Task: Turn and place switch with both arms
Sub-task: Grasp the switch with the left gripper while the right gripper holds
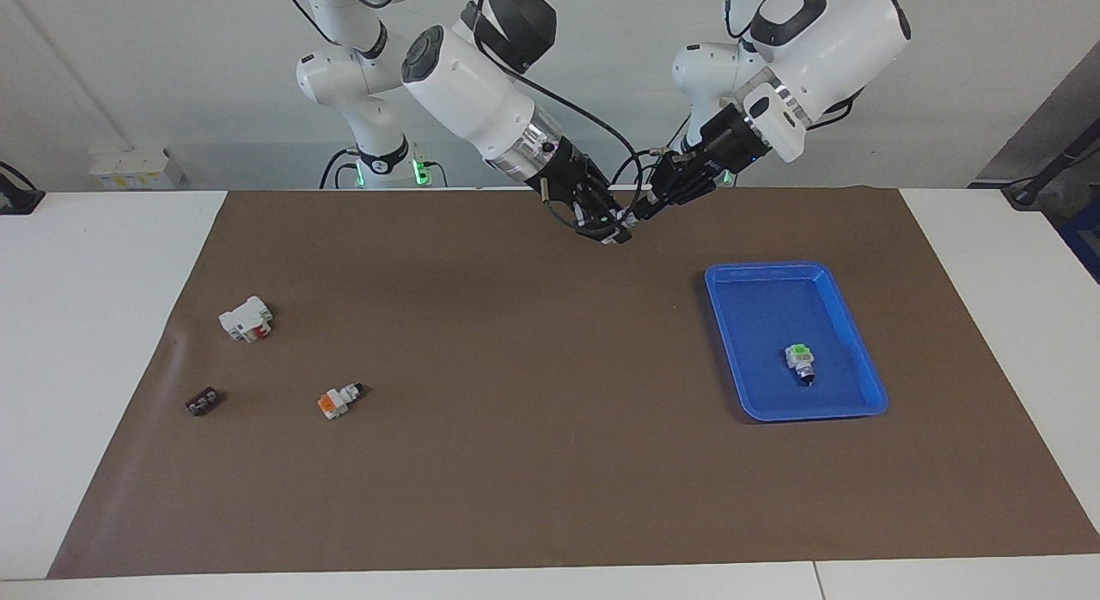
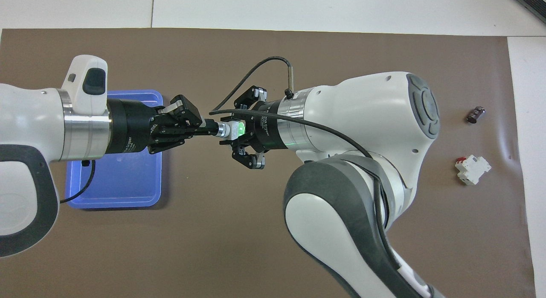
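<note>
The switch (image 2: 232, 130), its green cap lit, hangs in the air over the brown mat (image 1: 533, 462), held from both ends: the right gripper (image 2: 239, 130) is clamped on its white body and the left gripper (image 2: 210, 129) pinches its knob end. No writing on it is readable. A blue tray (image 1: 859, 359) lies nearby, toward the left arm's end of the white table (image 1: 86, 342), under a pale wall.

a white table (image 1: 103, 325) carries a brown mat (image 1: 533, 462). a blue tray (image 1: 868, 385) lies on the mat toward the left arm's end. well apart from the tray, toward the right arm's end, lie an orange-capped switch (image 1: 339, 400), a white block with red (image 1: 246, 319) and a small dark part (image 1: 202, 401).
</note>
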